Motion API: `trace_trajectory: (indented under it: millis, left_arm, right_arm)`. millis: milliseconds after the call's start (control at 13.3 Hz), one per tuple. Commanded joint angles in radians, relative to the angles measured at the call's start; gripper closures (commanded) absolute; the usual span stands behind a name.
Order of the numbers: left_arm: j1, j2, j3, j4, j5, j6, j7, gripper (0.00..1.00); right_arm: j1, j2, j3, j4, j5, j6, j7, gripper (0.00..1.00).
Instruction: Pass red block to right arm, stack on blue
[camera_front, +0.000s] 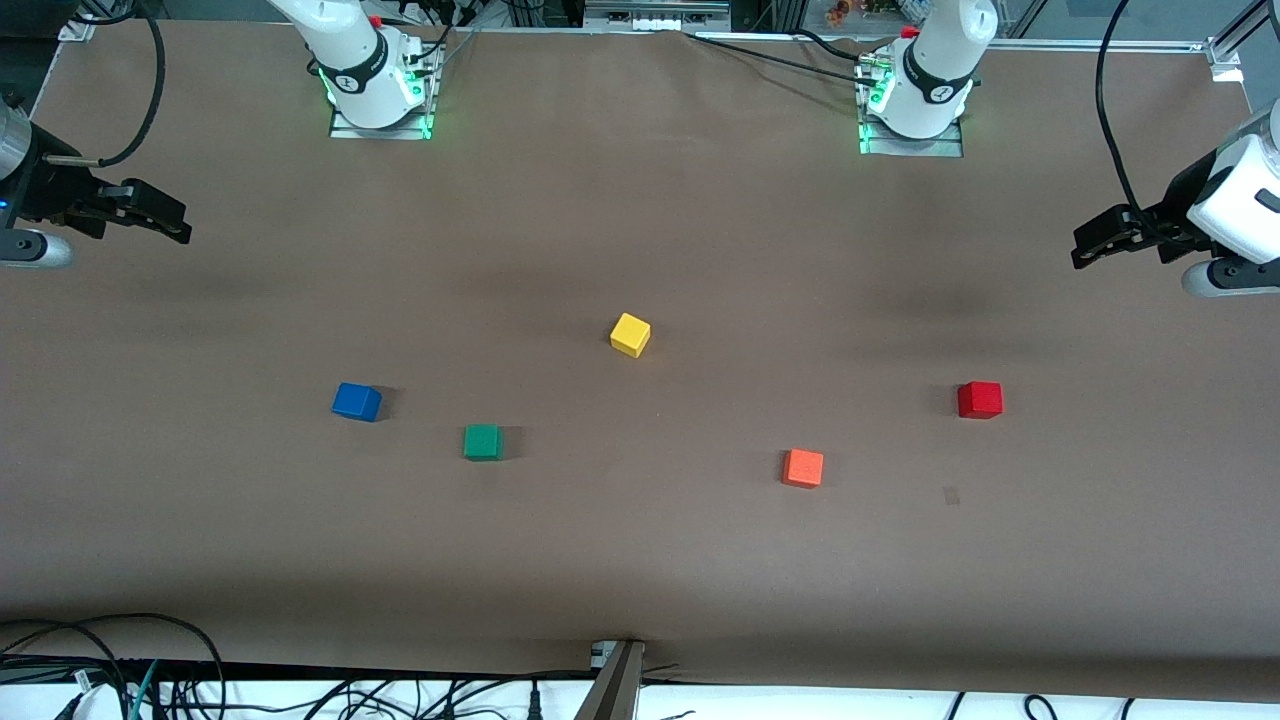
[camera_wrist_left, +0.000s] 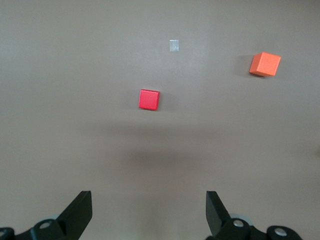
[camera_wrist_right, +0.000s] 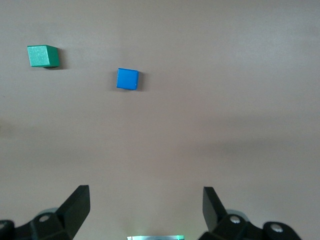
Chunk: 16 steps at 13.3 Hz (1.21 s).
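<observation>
While both arms hover at table ends | left gripper (camera_front: 1082, 250) spread | right gripper (camera_front: 182, 224) spread | red block (camera_front: 979, 399) untouched

The light is soft and even, and it comes from above. The brown table (camera_front: 640, 560) looks a little dull, with no bright glare on it. Each cube has a small dark shadow beside it, like the yellow cube (camera_front: 630, 334) and the red block (camera_front: 980, 399). Big blurry shadows lie across the table. Green lights glow at the arm bases (camera_front: 380, 125). The wrist views look clear, with wide soft shadows.
</observation>
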Motion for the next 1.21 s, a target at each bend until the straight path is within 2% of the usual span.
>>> trace_trajectory:
  millis: [0, 151, 1130]
  left_arm:
    - [0.007, -0.033, -0.004, -0.028, -0.019, -0.031, 0.01, 0.0]
    - [0.004, -0.02, -0.009, -0.003, -0.011, -0.024, 0.001, 0.0]
    - [-0.007, -0.023, -0.024, 0.0, -0.014, -0.015, 0.004, 0.0]
  right_arm:
    - [0.0, -0.006, 0.002, 0.01, 0.012, -0.012, 0.011, 0.0]
    - [0.0, -0.006, 0.002, 0.01, 0.012, -0.012, 0.011, 0.0]
    - [0.0, -0.003, -0.005, 0.01, 0.038, 0.004, 0.009, 0.0]
